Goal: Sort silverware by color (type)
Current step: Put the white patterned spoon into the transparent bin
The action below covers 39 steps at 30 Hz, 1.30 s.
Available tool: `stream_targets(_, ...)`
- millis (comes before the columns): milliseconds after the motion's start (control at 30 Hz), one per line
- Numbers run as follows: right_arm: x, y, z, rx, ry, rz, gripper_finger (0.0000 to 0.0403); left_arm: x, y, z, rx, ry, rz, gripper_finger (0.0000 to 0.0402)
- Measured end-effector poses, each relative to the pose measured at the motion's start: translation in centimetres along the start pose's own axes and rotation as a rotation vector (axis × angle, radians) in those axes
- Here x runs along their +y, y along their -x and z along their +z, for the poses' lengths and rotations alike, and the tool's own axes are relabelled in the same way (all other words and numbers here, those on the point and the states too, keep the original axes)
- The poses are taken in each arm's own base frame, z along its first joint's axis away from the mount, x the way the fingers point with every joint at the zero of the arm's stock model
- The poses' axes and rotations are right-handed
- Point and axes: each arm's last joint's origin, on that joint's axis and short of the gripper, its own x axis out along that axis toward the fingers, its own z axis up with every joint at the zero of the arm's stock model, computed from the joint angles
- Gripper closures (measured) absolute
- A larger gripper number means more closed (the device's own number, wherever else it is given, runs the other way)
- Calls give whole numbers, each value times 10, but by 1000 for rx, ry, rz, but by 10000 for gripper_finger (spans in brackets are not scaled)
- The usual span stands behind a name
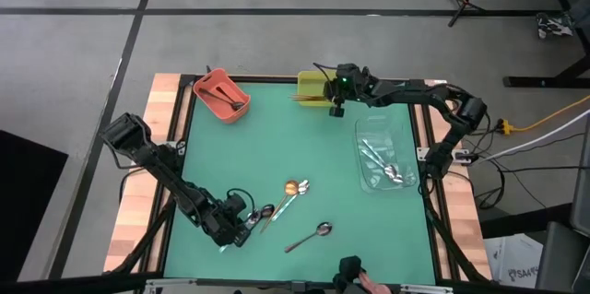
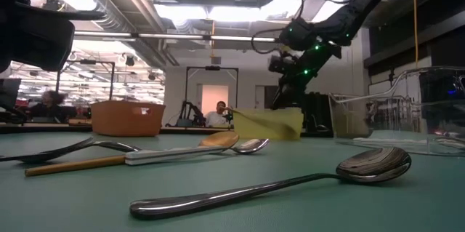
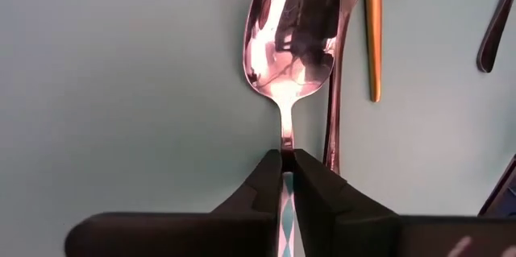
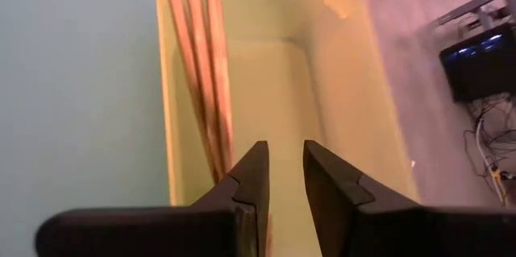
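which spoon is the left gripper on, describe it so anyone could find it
Start at the green table and go to its near left corner, where the left gripper sits low over a small cluster of cutlery. It is pinched on the handle of the silver spoon. Unlike the gold-handled piece beside it, this spoon has a mirror-bright bowl.

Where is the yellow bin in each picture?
High view: the yellow bin sits at the mat's far edge, just left of the right gripper.
Low view: it shows as a yellow shape in the middle distance, below the same gripper.
Left wrist view: not in it.
Right wrist view: it fills the middle, gold handles lying inside.
Shared landmark: the right gripper, right above the bin.
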Motion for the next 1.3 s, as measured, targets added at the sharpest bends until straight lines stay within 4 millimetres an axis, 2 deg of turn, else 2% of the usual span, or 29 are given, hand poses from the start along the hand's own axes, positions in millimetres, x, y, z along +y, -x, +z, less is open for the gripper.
stream_targets(200,-4,17,11,-53,6,-28,333,0,0,0,0,3,0,387)
stream_targets(367,7,29,26,-108,39,-17,333,0,1,0,0,14,-5,388)
stream_targets(533,25,37,42,-159,83,17,333,-1,3,2,10,20,-10,389)
stream_targets(767,58,45,61,-216,152,84,333,-4,9,14,-8,47,-39,389)
stream_targets(1300,131,72,93,-341,304,233,333,-4,6,62,-95,58,-47,389)
